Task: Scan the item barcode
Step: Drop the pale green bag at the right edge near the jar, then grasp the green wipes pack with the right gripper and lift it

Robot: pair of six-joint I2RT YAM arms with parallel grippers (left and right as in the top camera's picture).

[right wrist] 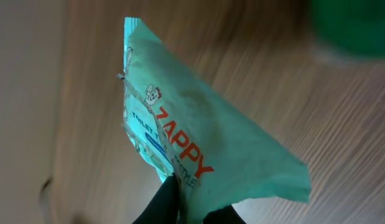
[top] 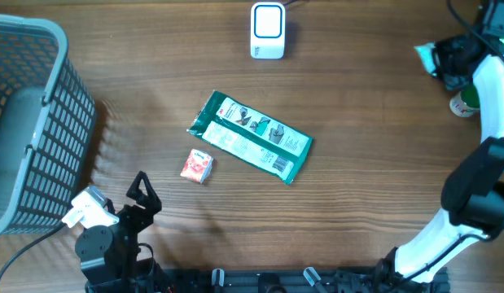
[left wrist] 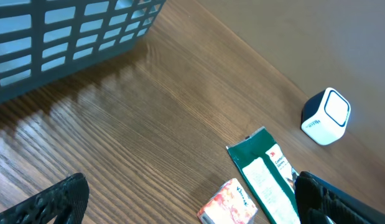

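Observation:
My right gripper [top: 444, 60] is at the table's far right edge, shut on a teal "Zappy" wipes packet [right wrist: 204, 143]. In the right wrist view its dark fingers [right wrist: 164, 202] pinch the packet's lower edge, and the packet hangs above the wood. The packet's tip [top: 424, 54] shows in the overhead view. No barcode is visible on it. The white scanner [top: 267, 31] stands at the back centre, far left of that gripper. My left gripper [top: 142, 192] rests near the front left, open and empty, with its fingers [left wrist: 52, 199] wide apart.
A long green packet [top: 252, 136] lies mid-table with a small orange-and-white tissue pack [top: 197, 165] beside it. A grey basket [top: 68, 89] fills the left edge. A green-and-white object [top: 463, 102] sits just below my right gripper.

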